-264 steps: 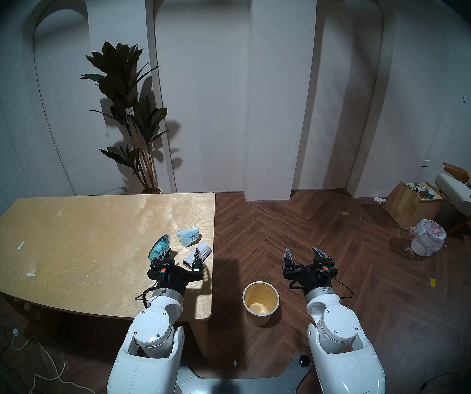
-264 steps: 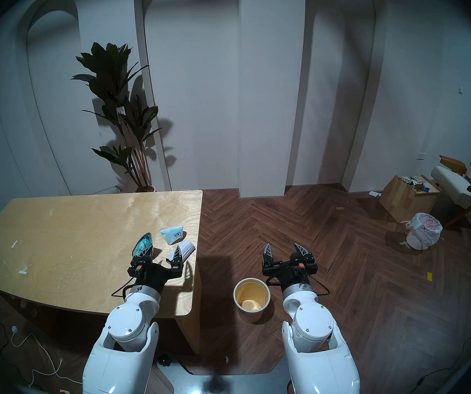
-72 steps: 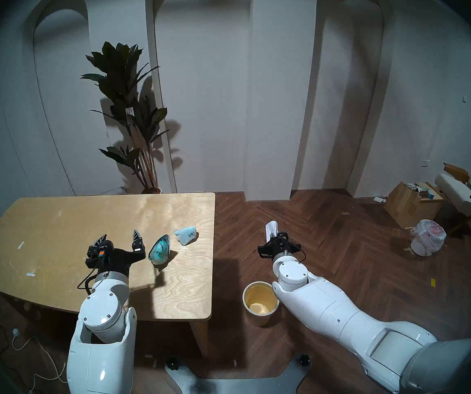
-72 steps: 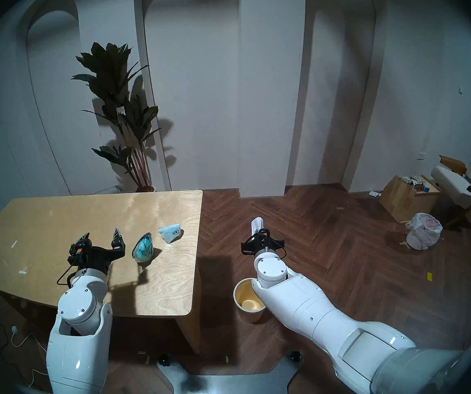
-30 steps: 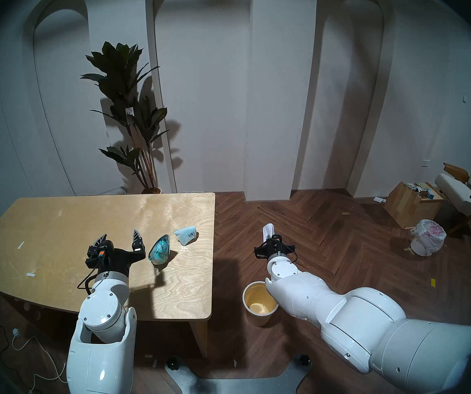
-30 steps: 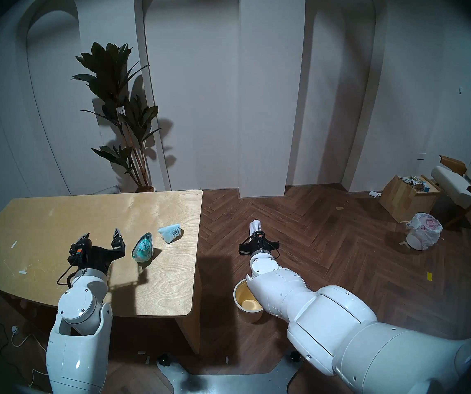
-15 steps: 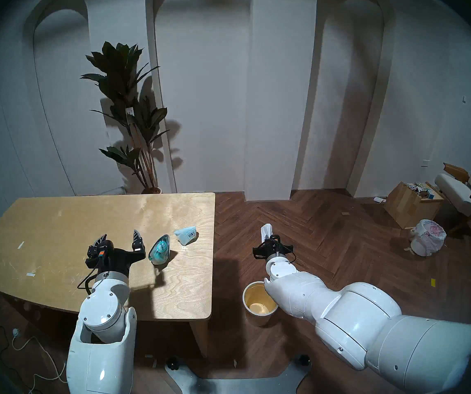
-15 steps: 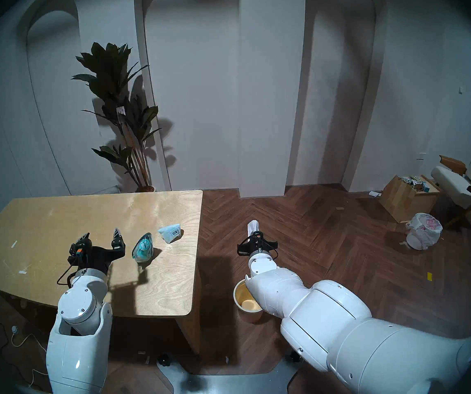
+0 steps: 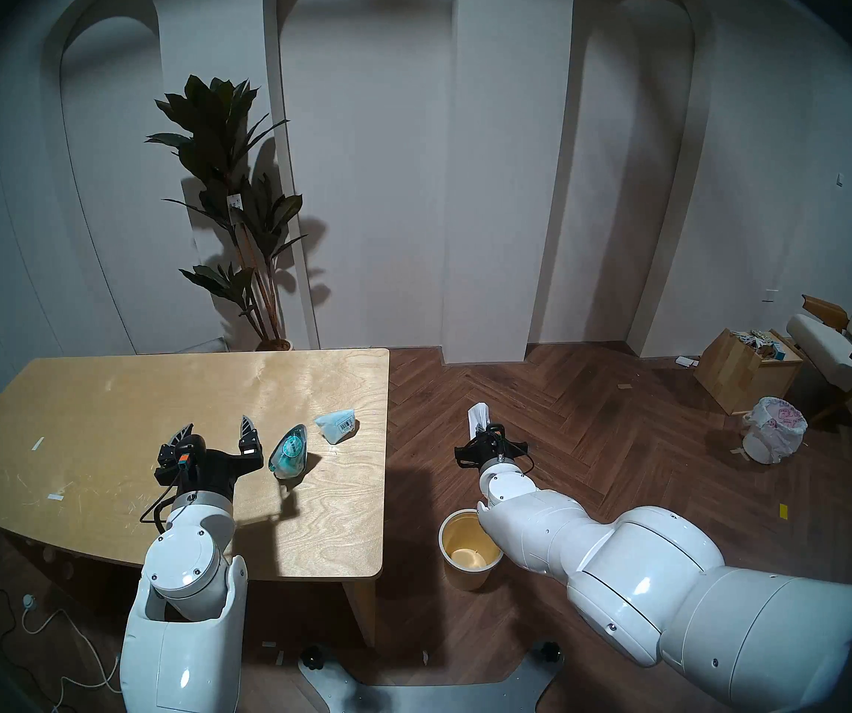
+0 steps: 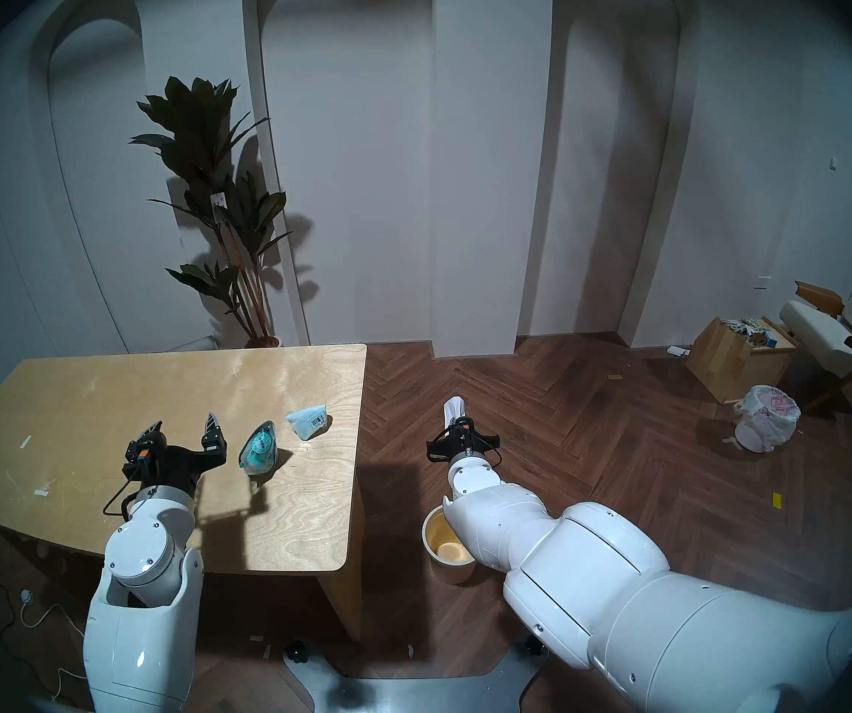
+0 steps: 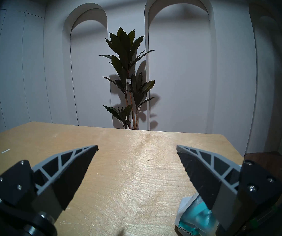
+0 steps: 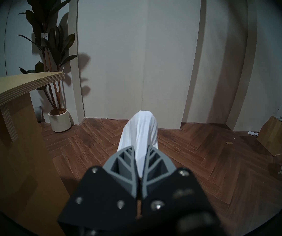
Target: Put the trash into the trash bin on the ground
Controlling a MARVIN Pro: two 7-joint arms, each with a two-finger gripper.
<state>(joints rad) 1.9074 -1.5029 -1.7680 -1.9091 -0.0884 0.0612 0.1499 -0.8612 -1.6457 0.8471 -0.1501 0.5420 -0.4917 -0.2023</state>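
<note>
Where print shows, barcode on pale blue packet (image 9: pixel 337 426) unreadable, right tool (image 12: pixel 141 149) pinching white wrapper (image 12: pixel 141 130), left tool (image 11: pixel 136 155) spread.

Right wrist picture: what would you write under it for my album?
The right claw, pinched shut on the white ribbed wrapper, holds it out above the wooden floor, beside the table.
</note>
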